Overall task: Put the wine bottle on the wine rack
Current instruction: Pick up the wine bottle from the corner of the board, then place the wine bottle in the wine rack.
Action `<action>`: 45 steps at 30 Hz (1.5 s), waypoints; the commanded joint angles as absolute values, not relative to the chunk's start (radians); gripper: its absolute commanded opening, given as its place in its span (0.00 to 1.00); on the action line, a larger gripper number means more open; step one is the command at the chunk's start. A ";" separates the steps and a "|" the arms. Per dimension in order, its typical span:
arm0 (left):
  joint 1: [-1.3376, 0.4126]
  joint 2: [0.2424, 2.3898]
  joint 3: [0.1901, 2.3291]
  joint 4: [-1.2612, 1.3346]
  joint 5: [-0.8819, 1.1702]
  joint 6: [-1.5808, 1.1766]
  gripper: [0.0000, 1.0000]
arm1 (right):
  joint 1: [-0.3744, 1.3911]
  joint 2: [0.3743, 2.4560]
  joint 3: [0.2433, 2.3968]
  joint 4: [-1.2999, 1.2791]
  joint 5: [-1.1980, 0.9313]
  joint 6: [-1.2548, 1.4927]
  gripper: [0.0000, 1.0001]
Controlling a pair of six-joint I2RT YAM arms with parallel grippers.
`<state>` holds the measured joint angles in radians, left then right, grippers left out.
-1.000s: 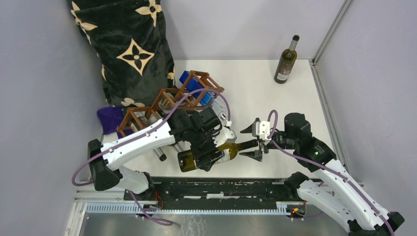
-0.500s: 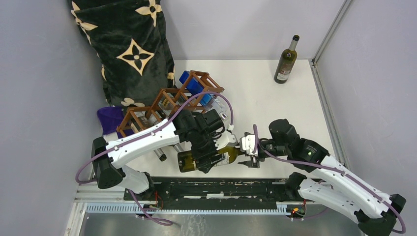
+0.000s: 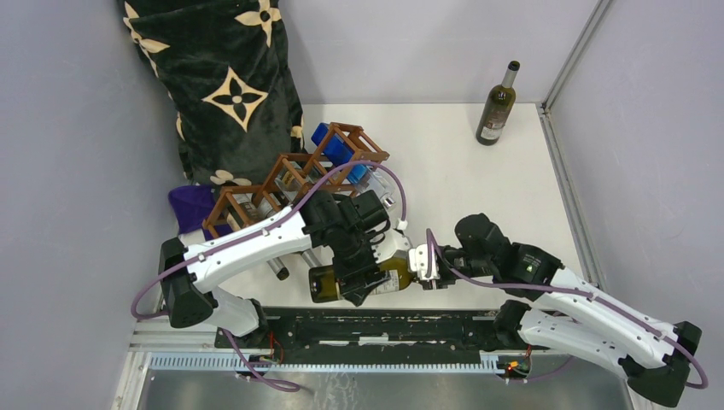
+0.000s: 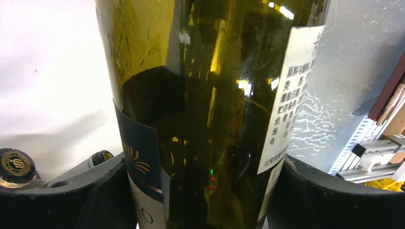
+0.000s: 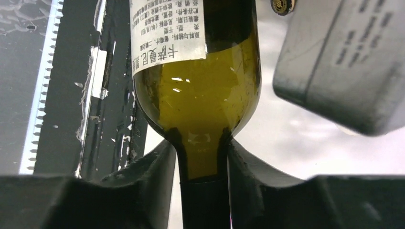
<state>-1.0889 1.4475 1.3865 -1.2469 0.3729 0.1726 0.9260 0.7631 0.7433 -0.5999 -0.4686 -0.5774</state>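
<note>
Two grips, one load: both arms held the same wine bottle (image 3: 324, 283), which lay roughly level over the near edge of the table (image 3: 461, 179), base to the left and neck to the right.
Left side: the left gripper (image 3: 357, 278) was clamped across the bottle's wide body. In the left wrist view its dark fingers (image 4: 71, 195) pressed the glass on both sides.
Right side: the right gripper (image 3: 424, 266) was closed on the neck just below the shoulder. In the right wrist view its fingers (image 5: 143, 176) touched the neck on either side.
Bottle: olive-green glass with a white back label (image 5: 167, 33) printed in Chinese characters. It was held clear of the tabletop.
Bottle's place: not on the wine rack (image 3: 294, 175), but just in front of the rack's near end.
Rack: a reddish-brown open wooden frame, running diagonally from near left toward the table's middle. A blue object (image 3: 329, 141) sat in its far cell, and other bottles lay in the nearer cells.
Bottle necks: a capped neck (image 3: 279, 272) stuck out of the rack's near end.
Behind the rack: a black plush cushion (image 3: 226, 85) with beige flower shapes stood upright, and a purple cloth (image 3: 192, 205) lay beside its base.
Far right corner: a second bottle (image 3: 496, 107) stood upright, well apart from both arms.
</note>
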 commanded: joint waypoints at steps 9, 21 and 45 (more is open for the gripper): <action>-1.094 1.414 1.436 -1.194 0.404 0.208 0.18 | 0.959 0.738 0.793 -0.582 -0.511 -0.522 0.00; -1.093 1.393 1.369 -1.087 0.350 0.191 0.63 | 0.958 0.591 0.720 -0.456 -0.492 -0.400 0.00; -1.093 1.370 1.347 -1.050 0.306 0.212 1.00 | 0.958 0.512 0.683 -0.400 -0.400 -0.361 0.00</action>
